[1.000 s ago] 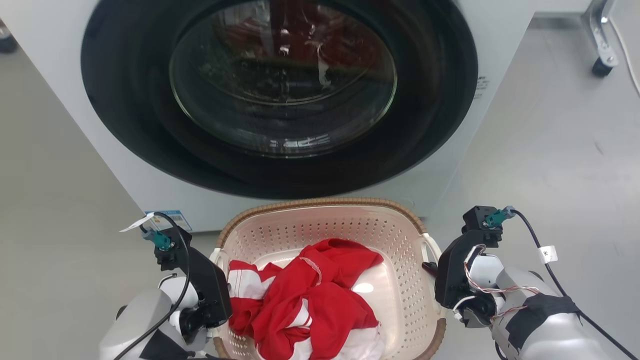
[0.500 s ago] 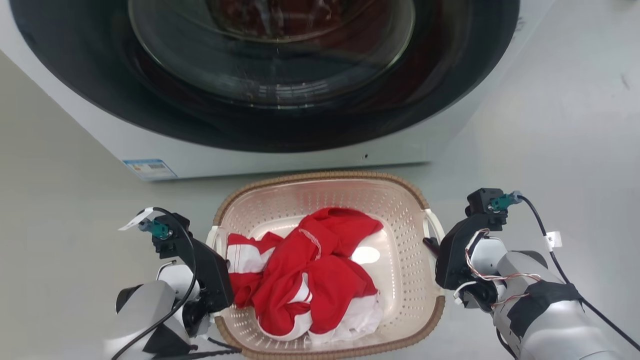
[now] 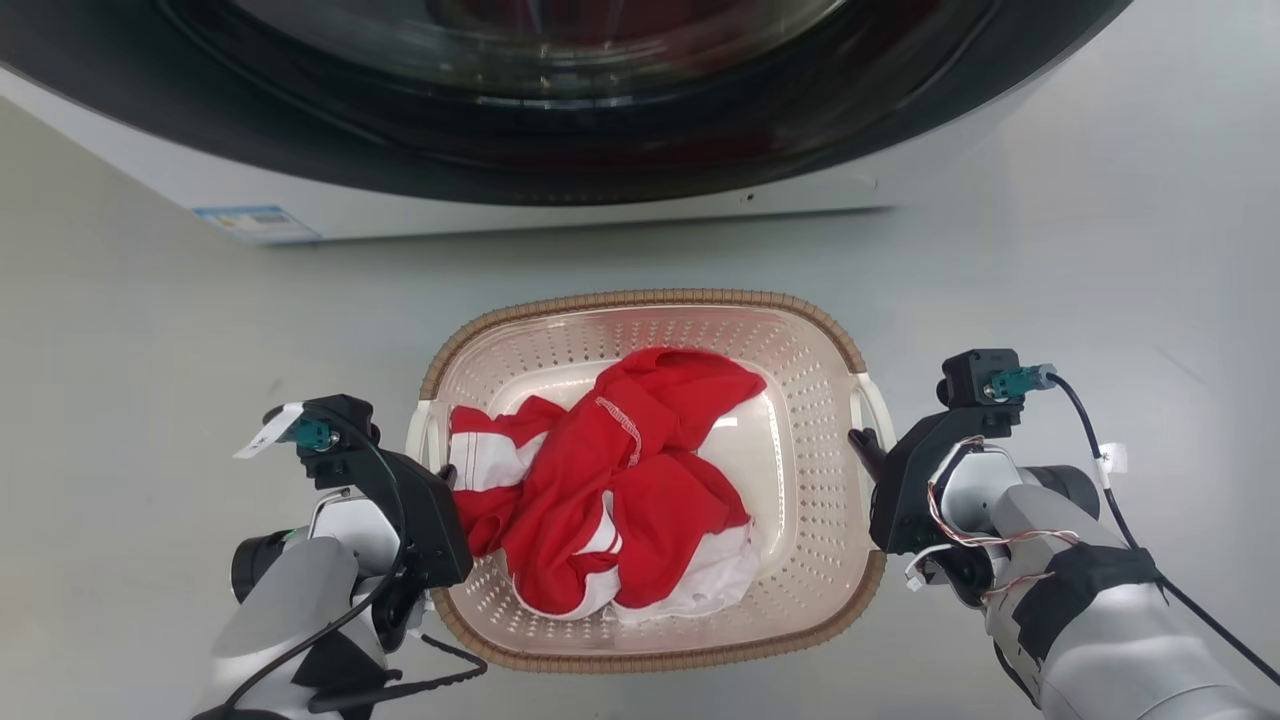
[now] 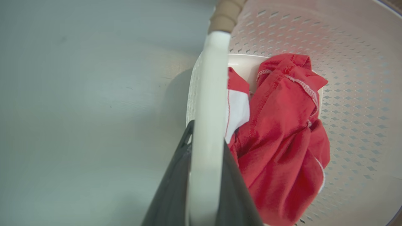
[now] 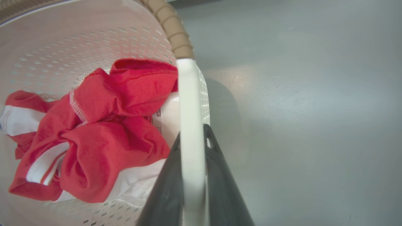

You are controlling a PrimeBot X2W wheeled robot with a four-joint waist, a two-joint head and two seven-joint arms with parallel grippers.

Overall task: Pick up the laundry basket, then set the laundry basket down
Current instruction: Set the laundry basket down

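Both sets of fingers are closed on the load. The left gripper [image 4: 205, 141] pinches the white left handle [image 4: 209, 94] with one finger either side, and the right gripper [image 5: 191, 135] does the same on the right handle [image 5: 188, 100]. The laundry basket [image 3: 650, 300] is lower centre of the head frame, over the grey floor [image 3: 1050, 250] and apart from the washing machine [image 3: 560, 215] along the top edge. I can't tell whether its base touches the floor. The red-and-white clothes [image 3: 620, 480] are bunched centre-left, so it is probably a bit left-heavy. I read this as the set-down phase. Lower both arms in sync with the rim level and no twist between wrists, since the thin handles look likely to slip or flex if one side leads. Release only once the base bears flat on the floor. Open both sides together, then pull outward, away from the basket walls, so the fingers don't hook a handle.
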